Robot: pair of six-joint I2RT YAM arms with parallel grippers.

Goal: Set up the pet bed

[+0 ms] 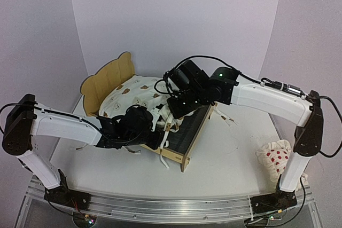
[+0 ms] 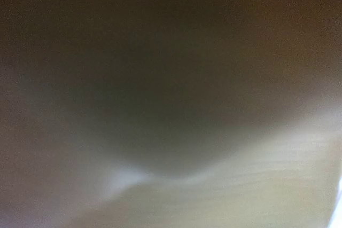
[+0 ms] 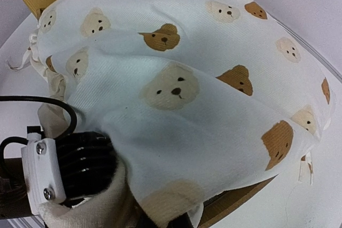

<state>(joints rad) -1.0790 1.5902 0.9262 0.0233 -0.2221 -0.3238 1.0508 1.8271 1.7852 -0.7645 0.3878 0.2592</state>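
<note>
a cream cushion printed with brown bear faces bulges right up against the right gripper. a white pillow with red dots lies well off to that gripper's right, on the white table.

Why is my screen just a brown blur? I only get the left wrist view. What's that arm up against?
Observer: From above, the left arm is pushed into the near edge of a cushion, so fabric probably fills your lens.
Operator: What cushion?
Observer: Cream, printed with bear faces, heaped over the headboard end of the pet bed.
Operator: Is the whole bed covered?
Observer: No, the grey felt base lies bare at the foot end.
</note>
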